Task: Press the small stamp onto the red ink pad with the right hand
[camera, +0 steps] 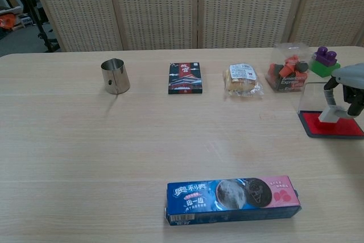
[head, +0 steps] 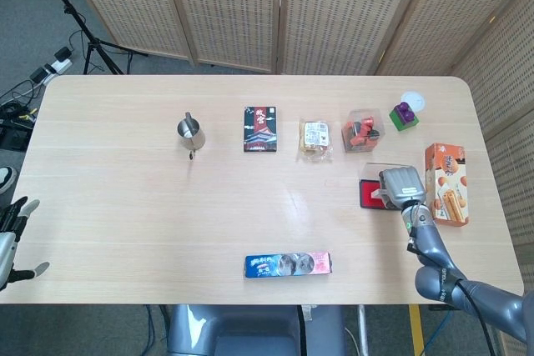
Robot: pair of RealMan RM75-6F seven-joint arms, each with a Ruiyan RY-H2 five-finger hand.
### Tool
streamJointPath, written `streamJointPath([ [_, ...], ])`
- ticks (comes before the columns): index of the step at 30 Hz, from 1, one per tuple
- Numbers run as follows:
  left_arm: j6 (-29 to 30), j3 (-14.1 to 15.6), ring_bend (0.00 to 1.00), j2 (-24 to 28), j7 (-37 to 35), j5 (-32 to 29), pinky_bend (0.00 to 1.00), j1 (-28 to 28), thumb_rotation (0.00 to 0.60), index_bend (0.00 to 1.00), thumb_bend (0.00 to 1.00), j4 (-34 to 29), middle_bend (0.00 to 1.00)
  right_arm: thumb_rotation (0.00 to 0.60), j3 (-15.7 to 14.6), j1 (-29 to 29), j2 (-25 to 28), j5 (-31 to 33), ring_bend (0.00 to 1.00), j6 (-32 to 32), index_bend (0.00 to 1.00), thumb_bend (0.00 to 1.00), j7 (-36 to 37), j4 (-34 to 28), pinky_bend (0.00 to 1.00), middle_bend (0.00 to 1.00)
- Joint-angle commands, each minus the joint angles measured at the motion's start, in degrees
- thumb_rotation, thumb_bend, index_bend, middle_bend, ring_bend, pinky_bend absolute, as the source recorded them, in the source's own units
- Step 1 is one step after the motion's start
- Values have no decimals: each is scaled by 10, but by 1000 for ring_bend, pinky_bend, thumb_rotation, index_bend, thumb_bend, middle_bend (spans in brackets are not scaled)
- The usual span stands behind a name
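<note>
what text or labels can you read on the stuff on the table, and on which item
"American Express": on the clear plastic box of orange pieces, chest view.
Chinese brand characters in white on the blue cookie pack; smaller print too small to read.
Black box: red Chinese characters, too blurred to read.
Wrapped snack: label too small.
Orange biscuit box: print unreadable.

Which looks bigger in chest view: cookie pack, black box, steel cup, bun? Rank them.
1. Cookie pack, though it is nearest the camera.
2. Black box.
3. Steel cup and bun look alike; not ranked.
</note>
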Motion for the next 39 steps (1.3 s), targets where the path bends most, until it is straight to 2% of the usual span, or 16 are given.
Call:
streamJointPath([
  [1, 0, 0, 0, 0, 0, 0, 0, 0, 600, 0, 133, 0, 0, 600, -1, 0, -2, 0, 1000, -1, 571, 512, -1, 2, 1000, 1000],
  [19, 1, 1, 0, 1, -4, 2, 0, 0, 600, 0, 133, 0, 0, 600, 6, -1, 4, -3, 1000, 8, 571, 515, -6, -15, 1000, 1000],
  [32, 1, 2, 0, 2, -6, 5, 0, 0, 600, 0, 133, 0, 0, 600, 47, 10, 92, -7, 1000, 45, 571, 514, 0, -173, 1000, 1000],
  [39, 1, 3, 0, 2, -6, 6, 0, 0, 600, 0, 132, 0, 0, 600, 46, 27, 77, 9, 1000, 67, 571, 516, -32, -210, 1000, 1000],
])
